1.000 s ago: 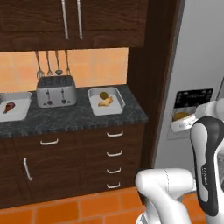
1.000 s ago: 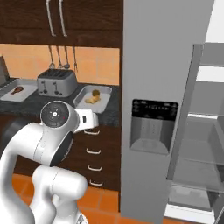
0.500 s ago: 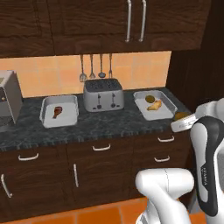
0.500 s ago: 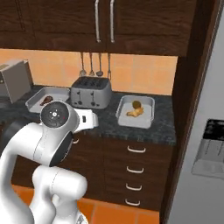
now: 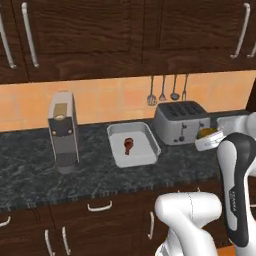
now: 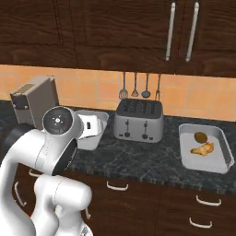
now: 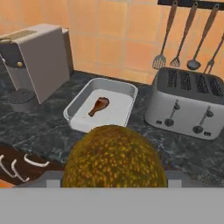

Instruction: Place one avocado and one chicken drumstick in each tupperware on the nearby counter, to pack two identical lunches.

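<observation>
Avocado point(image 7: 114, 156) is pinched in the gripper point(image 7: 114, 181) as the base has driven left along the counter point(image 5: 30, 175), bringing the tupperware point(image 7: 78, 120) holding only the reddish-brown drumstick point(image 7: 99, 106) ahead, so its placement looks next.

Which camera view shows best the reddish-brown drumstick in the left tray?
The hand view: the drumstick lies unobstructed, its club shape and bone end clear. The left base view shows it smaller. In the right base view the arm covers that tray's inside.
</observation>
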Available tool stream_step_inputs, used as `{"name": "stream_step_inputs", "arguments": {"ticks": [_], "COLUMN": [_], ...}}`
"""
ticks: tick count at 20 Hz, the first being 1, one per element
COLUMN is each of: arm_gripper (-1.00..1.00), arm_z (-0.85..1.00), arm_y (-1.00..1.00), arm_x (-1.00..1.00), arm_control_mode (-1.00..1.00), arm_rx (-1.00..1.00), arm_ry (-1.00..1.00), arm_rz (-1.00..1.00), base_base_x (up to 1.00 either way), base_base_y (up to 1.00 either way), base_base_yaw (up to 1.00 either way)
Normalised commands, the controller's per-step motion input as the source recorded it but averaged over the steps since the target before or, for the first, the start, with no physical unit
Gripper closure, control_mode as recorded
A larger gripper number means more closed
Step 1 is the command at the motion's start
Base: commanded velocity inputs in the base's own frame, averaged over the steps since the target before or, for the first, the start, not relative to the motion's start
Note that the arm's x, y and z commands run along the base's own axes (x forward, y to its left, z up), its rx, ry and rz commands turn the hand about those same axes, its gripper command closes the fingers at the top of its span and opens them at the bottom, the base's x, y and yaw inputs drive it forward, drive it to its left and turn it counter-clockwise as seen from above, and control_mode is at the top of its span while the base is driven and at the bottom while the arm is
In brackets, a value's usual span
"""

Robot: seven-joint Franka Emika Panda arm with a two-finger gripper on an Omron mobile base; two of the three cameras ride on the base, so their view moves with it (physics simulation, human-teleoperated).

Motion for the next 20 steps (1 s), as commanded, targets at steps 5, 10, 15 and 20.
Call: {"name": "stream_step_inputs", "arguments": {"ticks": [5, 10, 15, 20], "arm_gripper": [1.0, 1.0, 1.0, 1.0], "arm_z": [0.0, -0.57, -0.37, -0.46], "arm_y": [0.0, 0.14, -0.79, -0.68], "arm_x": [0.0, 0.29, 0.65, 0.86], "arm_control_mode": [1.0, -1.0, -1.0, -1.0], "arm_rx": [0.0, -0.1, 0.0, 0.0], "arm_ry": [0.0, 0.14, 0.26, 0.23], "arm_rz": [0.0, -0.09, -0.14, -0.09], "base_base_x": [0.44, 0.09, 0.0, 0.0], "base_base_y": [1.0, 0.2, 0.0, 0.0], "base_base_yaw": [-0.01, -0.01, 0.0, 0.0]}}
